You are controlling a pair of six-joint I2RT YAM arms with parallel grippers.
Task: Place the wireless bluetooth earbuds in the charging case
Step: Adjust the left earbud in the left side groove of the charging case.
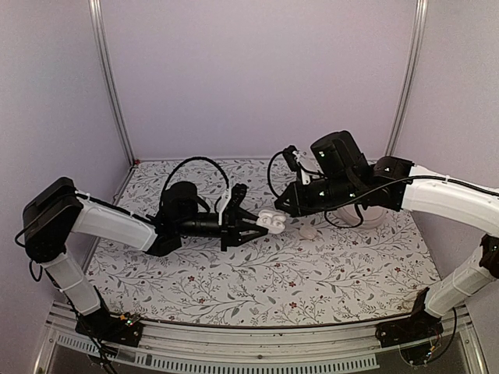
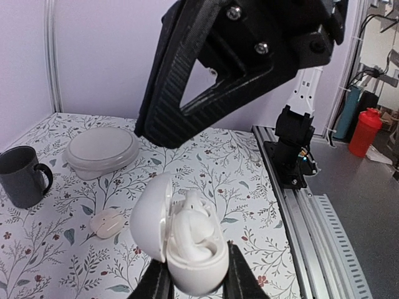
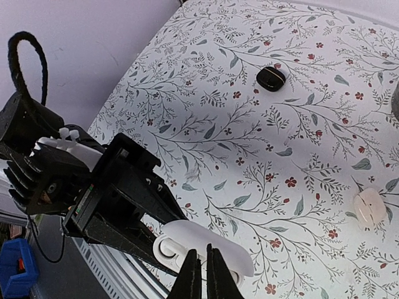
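Pinched by my left gripper (image 2: 196, 281), the charging case (image 2: 187, 240) stands open, its wells hard to read. My right gripper (image 3: 201, 273), tips pressed together, looms at twelve o'clock and blocks the wall behind. One pale lump lies at nine o'clock on the table (image 2: 218, 168) — mug (image 2: 22, 175) and lidded dish (image 2: 103, 149) beyond.

case (image 2: 187, 243) 1 | mug (image 2: 22, 174) 1 | dish (image 2: 101, 149) 1 | disc (image 3: 271, 78) 1 | pale lump (image 2: 109, 223) 1

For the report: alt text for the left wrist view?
An open white charging case is clamped between the left fingers, an earbud showing inside. The right arm's black fingers loom above it; a grey mug, round grey dish and small pale object sit on the floral table.
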